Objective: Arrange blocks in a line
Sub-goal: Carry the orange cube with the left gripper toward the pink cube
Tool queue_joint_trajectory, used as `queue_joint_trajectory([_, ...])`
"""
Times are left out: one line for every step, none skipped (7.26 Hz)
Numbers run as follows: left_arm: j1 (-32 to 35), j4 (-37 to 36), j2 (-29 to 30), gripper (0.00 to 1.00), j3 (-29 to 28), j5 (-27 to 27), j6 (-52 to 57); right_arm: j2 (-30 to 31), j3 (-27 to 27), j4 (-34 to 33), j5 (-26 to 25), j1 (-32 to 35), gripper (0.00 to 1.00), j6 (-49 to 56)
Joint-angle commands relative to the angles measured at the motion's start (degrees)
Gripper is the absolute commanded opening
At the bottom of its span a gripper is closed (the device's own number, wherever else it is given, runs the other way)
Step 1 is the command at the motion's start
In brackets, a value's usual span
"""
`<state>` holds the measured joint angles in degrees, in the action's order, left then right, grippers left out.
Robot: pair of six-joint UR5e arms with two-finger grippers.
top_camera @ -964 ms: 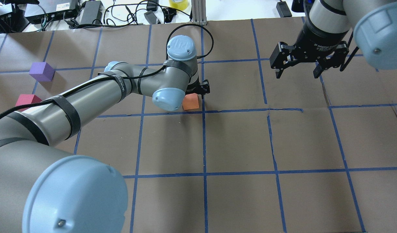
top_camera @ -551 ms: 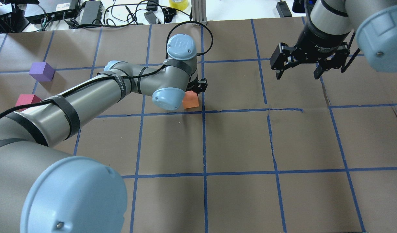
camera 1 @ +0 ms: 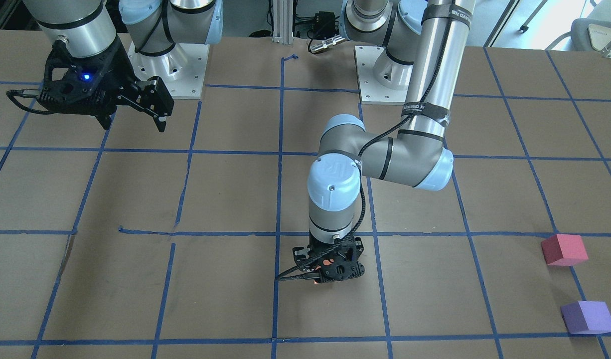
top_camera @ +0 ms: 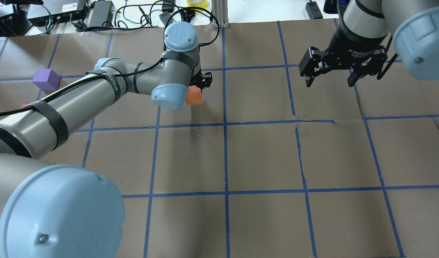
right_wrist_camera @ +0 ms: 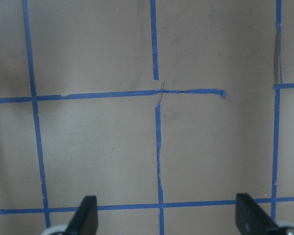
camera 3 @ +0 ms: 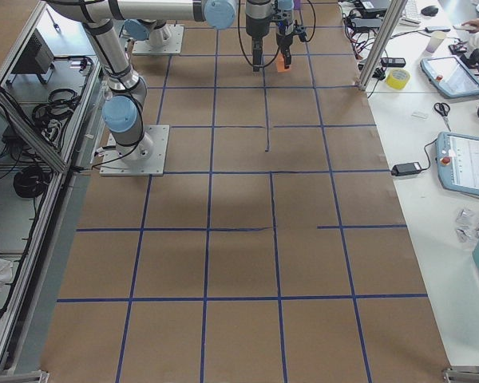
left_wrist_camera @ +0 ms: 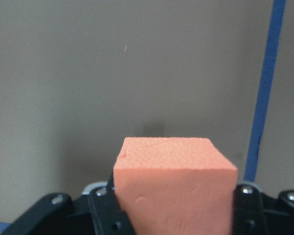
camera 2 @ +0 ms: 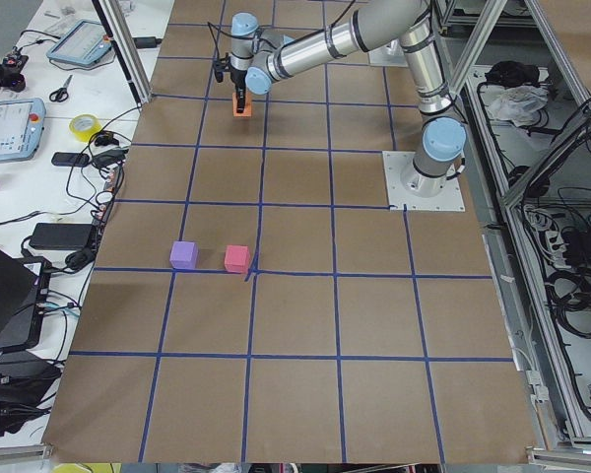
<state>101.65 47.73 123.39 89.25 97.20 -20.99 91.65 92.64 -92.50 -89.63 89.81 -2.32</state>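
Observation:
My left gripper (top_camera: pixel 198 86) is shut on the orange block (top_camera: pixel 194 97) and holds it above the brown table. The block fills the left wrist view (left_wrist_camera: pixel 174 181) between the jaws, and only a sliver of it shows in the front view (camera 1: pixel 326 261). The purple block (top_camera: pixel 46 79) and the red-pink block (camera 1: pixel 563 249) sit side by side, apart, at the table's left end. In the overhead view the left arm hides nearly all of the red-pink block. My right gripper (top_camera: pixel 328 80) hangs open and empty above the right part of the table.
Blue tape lines (top_camera: pixel 225 123) mark a grid on the brown paper. Cables, power bricks and a yellow tape roll (top_camera: pixel 197 4) lie beyond the far edge. Both arm bases (camera 1: pixel 380 75) stand at the robot's edge of the table.
My left gripper has lifted the orange block off the table and carried it left and farther from the robot. The right gripper has barely moved.

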Motion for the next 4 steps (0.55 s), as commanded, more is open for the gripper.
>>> queue_joint_trajectory([-7.05, -0.10, -1.12, 0.00, 0.12, 2.20, 10.19, 0.10, 0.00, -0.14, 0.15, -0.08, 1.00, 0.21])
queue_joint_trajectory([-9.43, -0.10, -2.17, 0.00, 0.30, 2.21, 14.36, -0.24, -0.43, 0.47, 0.50, -0.16, 1.00, 0.56])
queue_joint_trajectory([-11.97, 0.34, -3.49, 0.00, 0.39, 2.03, 18.14, 0.19, -0.96, 0.39, 0.51, -0.16, 1.00, 0.48])
queue_joint_trajectory([-16.00, 0.60, -4.46, 0.00, 0.22, 1.68, 24.18, 0.19, -0.79, 0.74, 0.42, -0.08, 1.00, 0.48])
